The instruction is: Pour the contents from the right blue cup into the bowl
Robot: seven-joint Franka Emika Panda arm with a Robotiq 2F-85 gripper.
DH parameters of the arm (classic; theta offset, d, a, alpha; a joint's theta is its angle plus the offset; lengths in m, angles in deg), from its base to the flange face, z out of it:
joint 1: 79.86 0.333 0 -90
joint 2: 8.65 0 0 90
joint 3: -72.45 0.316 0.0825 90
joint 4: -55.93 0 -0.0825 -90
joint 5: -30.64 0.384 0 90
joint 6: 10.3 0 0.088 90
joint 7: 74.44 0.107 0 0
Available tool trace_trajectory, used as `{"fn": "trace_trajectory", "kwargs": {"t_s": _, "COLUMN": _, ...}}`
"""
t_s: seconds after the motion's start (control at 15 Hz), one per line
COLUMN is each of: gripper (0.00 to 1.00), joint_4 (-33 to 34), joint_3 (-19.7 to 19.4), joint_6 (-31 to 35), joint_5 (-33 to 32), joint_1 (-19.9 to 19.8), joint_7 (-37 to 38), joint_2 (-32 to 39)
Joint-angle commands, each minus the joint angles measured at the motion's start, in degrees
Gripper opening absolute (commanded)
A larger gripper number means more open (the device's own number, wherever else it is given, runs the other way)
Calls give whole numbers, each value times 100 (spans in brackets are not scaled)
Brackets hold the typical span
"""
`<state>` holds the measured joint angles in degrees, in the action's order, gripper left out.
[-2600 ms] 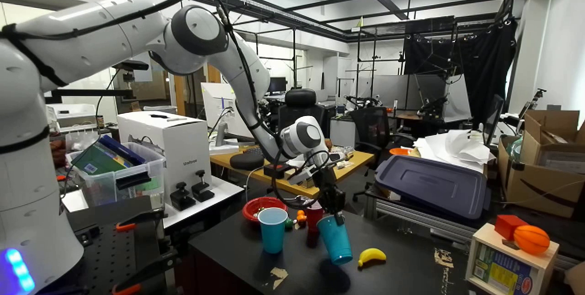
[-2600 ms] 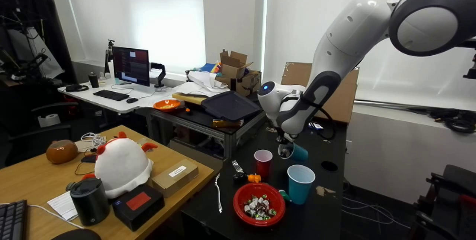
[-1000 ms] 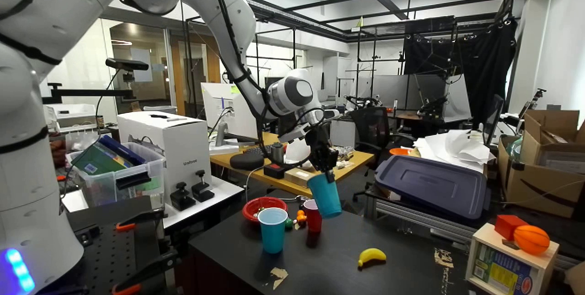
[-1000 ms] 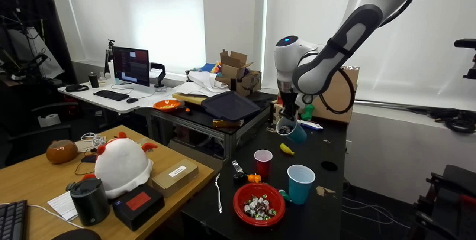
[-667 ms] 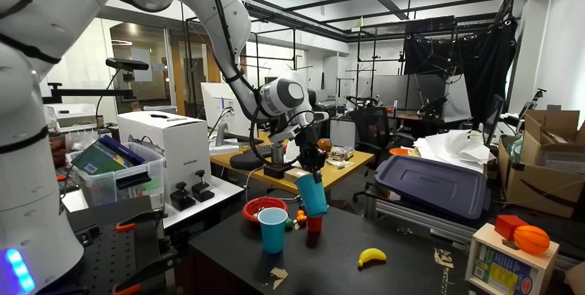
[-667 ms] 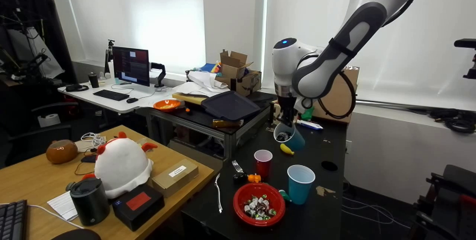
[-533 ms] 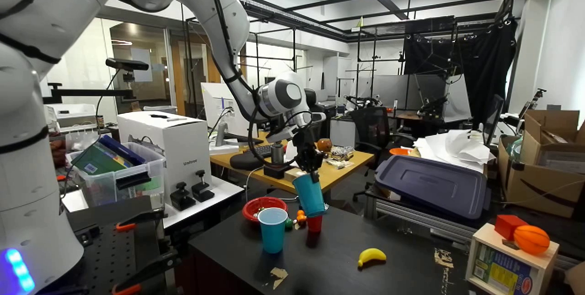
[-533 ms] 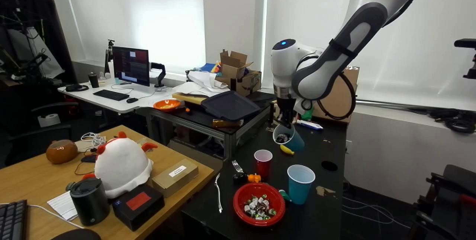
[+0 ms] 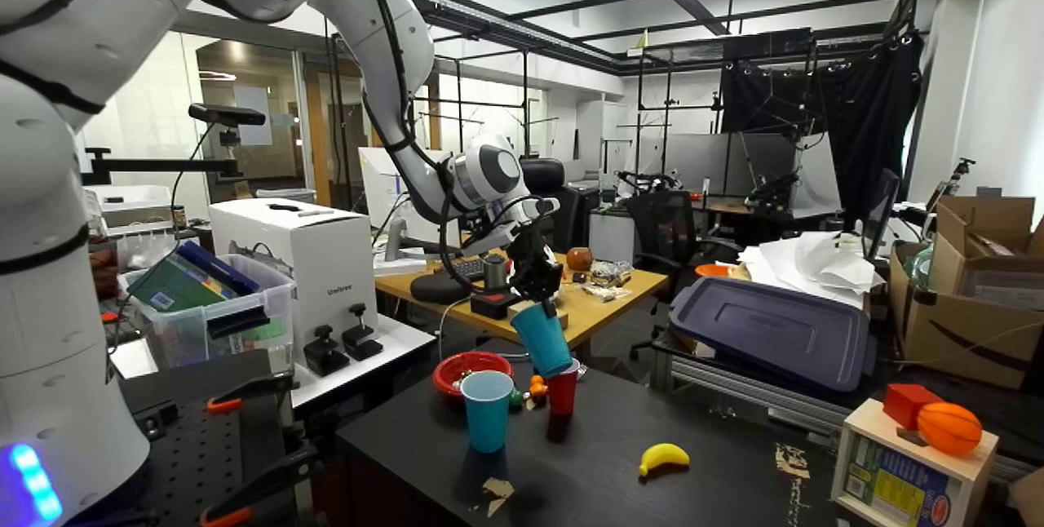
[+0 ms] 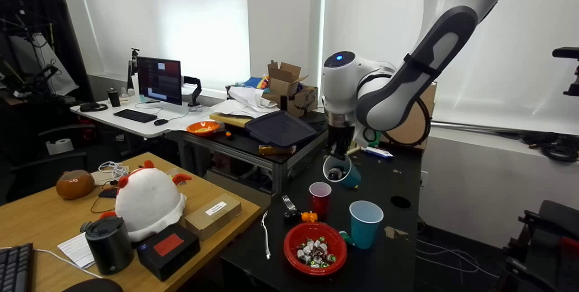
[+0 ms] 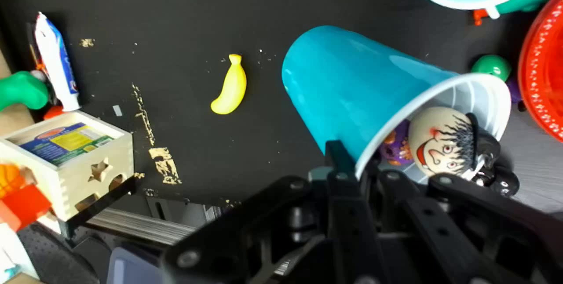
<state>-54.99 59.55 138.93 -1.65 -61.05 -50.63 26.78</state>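
Note:
The right blue cup hangs tilted above the black table in both exterior views, its open mouth leaning toward the bowl's side. My gripper is shut on its rim, one finger outside and one inside. In the wrist view the cup lies nearly sideways, with a painted face ball, a purple patterned item and black items in its mouth. The red bowl stands on the table with several foil-wrapped sweets in it. Its rim shows at the right edge of the wrist view. The cup is not over the bowl.
The lighter blue cup stands beside the bowl. A red cup stands just below the held cup's side. An orange-and-black figure, forks and a banana lie on the table. A wooden box stands at the table's far end.
The held cup has been lifted since the oldest frames and has moved away from the banana, toward the red cup and bowl. The grip on its rim looks the same. The bowl has not moved.

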Motion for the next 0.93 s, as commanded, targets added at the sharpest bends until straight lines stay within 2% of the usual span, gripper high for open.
{"fn": "trace_trajectory", "kwargs": {"t_s": 0.0, "gripper": 1, "joint_4": -153, "joint_3": -89, "joint_6": 304, "joint_5": -352, "joint_1": 183, "joint_7": 229, "joint_2": -107}}
{"fn": "trace_trajectory", "kwargs": {"t_s": 0.4, "gripper": 1, "joint_4": -99, "joint_3": -140, "joint_6": 549, "joint_5": -844, "joint_1": 422, "joint_7": 602, "joint_2": 11}}
{"fn": "trace_trajectory", "kwargs": {"t_s": 0.87, "gripper": 1, "joint_4": 87, "joint_3": -356, "joint_6": 692, "joint_5": -2014, "joint_1": 796, "joint_7": 1938, "joint_2": 336}}
